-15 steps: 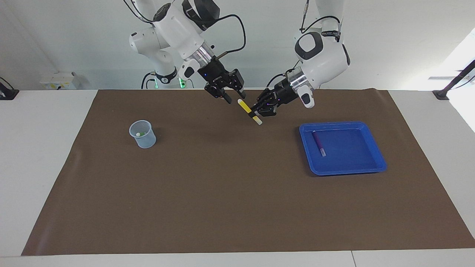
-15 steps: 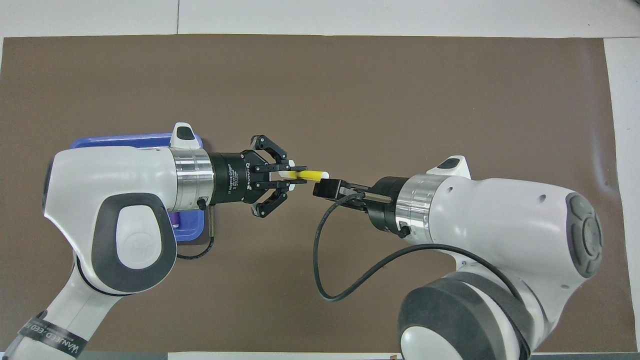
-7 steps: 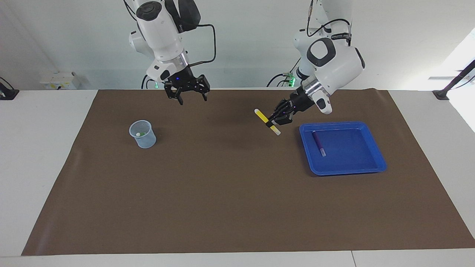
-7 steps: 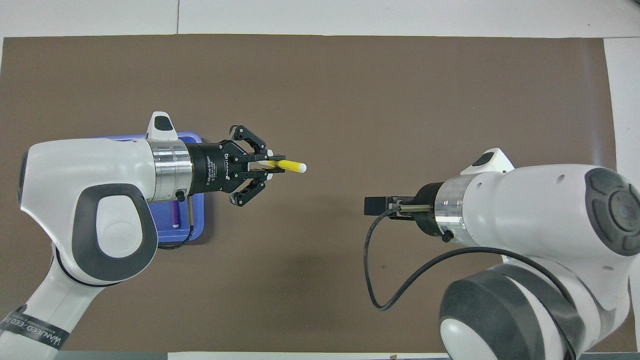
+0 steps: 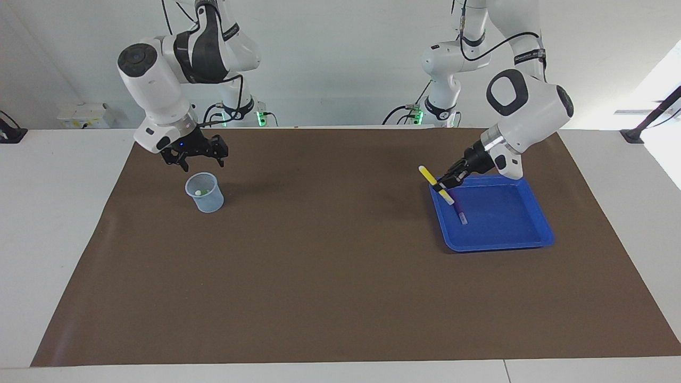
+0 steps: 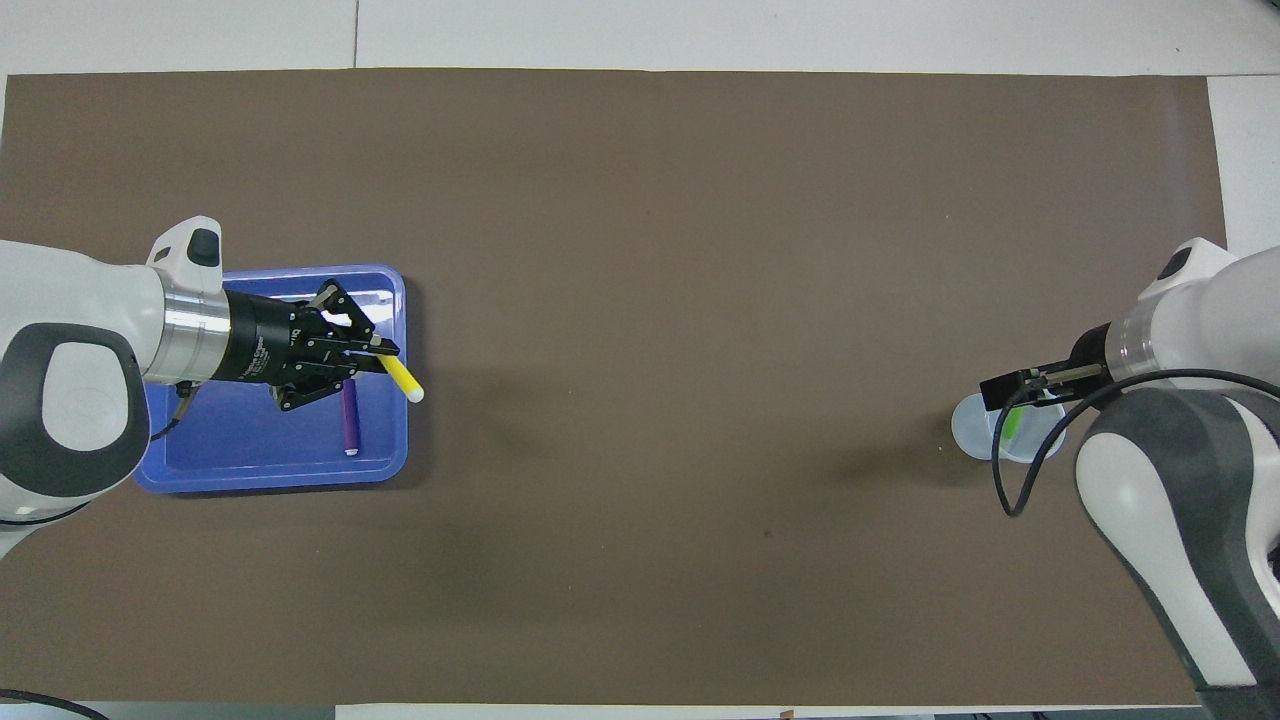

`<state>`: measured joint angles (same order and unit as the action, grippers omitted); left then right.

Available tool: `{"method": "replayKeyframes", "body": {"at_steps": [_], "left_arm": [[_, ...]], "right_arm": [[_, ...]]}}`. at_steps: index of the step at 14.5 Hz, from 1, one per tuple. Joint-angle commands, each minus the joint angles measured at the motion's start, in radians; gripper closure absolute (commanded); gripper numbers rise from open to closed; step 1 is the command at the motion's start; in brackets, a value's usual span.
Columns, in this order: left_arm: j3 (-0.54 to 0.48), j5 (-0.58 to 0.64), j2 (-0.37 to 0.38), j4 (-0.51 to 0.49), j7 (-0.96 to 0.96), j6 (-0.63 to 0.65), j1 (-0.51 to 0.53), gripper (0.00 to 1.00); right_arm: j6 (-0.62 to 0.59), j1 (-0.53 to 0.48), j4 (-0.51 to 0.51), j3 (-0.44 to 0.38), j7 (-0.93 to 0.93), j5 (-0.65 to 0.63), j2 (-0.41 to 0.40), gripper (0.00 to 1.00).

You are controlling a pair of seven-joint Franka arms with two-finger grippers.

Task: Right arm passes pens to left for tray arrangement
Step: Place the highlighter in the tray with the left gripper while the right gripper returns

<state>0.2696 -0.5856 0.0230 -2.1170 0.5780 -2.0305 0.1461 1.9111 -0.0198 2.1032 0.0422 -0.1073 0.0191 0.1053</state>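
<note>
Brown-matted bench [image 5: 330,276]. Right gripper [image 5: 194,158], fingers spread & empty, has swung back over the cup [image 5: 204,192] w/ green pen [image 6: 1012,424]. Left gripper [image 5: 446,182], pinching yellow pen [image 5: 435,184], has carried it over blue tray [image 5: 500,242] rim; purple pen [image 5: 457,210] already inside. Handover done, placement next.

left gripper [image 5: 442,184] carried yellow pen [image 5: 429,177] over tray [image 5: 500,242] rim, right gripper [image 5: 194,154] withdrawn over cup [image 5: 204,192]
</note>
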Motion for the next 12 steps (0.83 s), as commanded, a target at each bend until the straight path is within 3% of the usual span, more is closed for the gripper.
{"method": "replayKeyframes", "body": {"at_steps": [1,4,7,10,12], "left_arm": [[0.007,0.155,-0.027,-0.003,-0.178,0.021,0.056,1.0],[0.007,0.337,-0.061,-0.008,-0.379,0.018,0.096,1.0],[0.007,0.439,-0.116,-0.006,-0.568,-0.011,0.153,1.0],[0.005,0.501,-0.144,-0.014,-0.573,-0.056,0.136,1.0],[0.007,0.51,-0.146,-0.029,-0.572,-0.1,0.136,1.0]], "right_arm": [[0.043,-0.032,-0.012,0.018,-0.014,-0.018,-0.079,0.08],[0.046,-0.089,-0.015,0.019,-0.118,-0.016,-0.127,0.24],[0.065,-0.098,-0.02,0.018,-0.192,-0.016,-0.141,0.26],[0.063,-0.098,-0.015,0.018,-0.195,-0.016,-0.141,0.49],[0.065,-0.109,-0.012,0.019,-0.193,-0.011,-0.139,0.56]]}}
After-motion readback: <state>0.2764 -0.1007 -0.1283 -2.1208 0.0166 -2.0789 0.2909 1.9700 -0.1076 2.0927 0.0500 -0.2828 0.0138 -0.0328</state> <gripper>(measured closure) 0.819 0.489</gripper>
